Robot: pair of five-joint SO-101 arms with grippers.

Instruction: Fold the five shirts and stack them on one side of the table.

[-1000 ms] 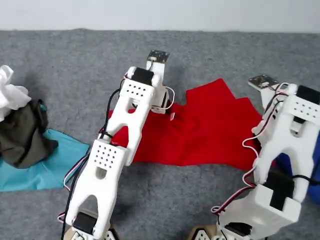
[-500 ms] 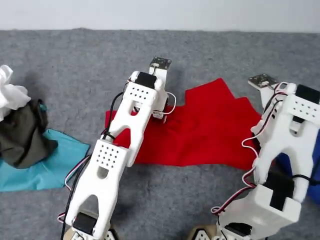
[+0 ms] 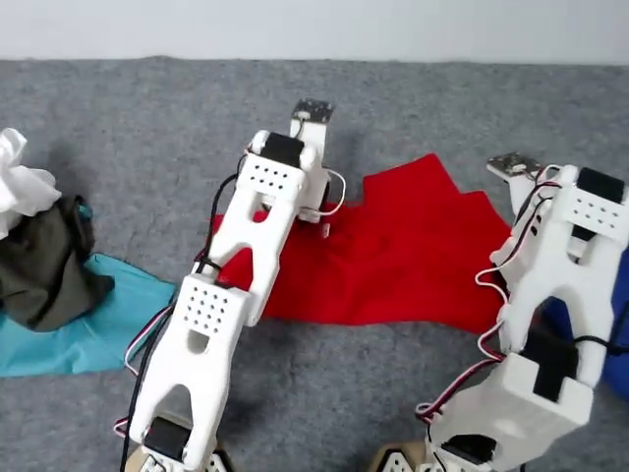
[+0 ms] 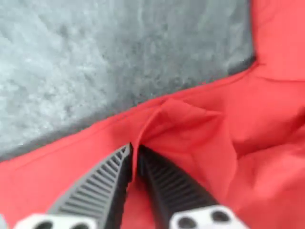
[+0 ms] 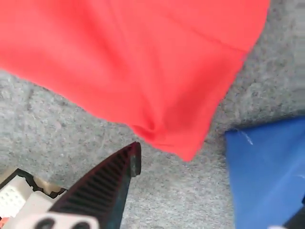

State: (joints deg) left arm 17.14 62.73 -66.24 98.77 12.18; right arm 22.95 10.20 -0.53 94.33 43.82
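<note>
A red shirt (image 3: 413, 251) lies spread and wrinkled on the grey carpet between the two arms. My left gripper (image 4: 135, 151) is shut on a raised fold at the shirt's far edge (image 4: 164, 112), near its left end. In the high view the left gripper (image 3: 317, 218) sits low over that edge. My right gripper (image 5: 217, 186) is open above the carpet, just off the red shirt's corner (image 5: 186, 143), with a blue shirt (image 5: 267, 171) beside it. One ribbed finger (image 5: 114, 176) of the right gripper shows clearly.
At the far left lies a pile: a white cloth (image 3: 20, 182), a dark olive shirt (image 3: 44, 265) and a teal shirt (image 3: 98, 320) spread beneath. The blue shirt (image 3: 562, 329) peeks out behind the right arm (image 3: 555, 295). Bare carpet (image 3: 147, 118) lies along the far side.
The left gripper shifted slightly right and back again and has closed on the red fold. The right arm leaned slightly.
</note>
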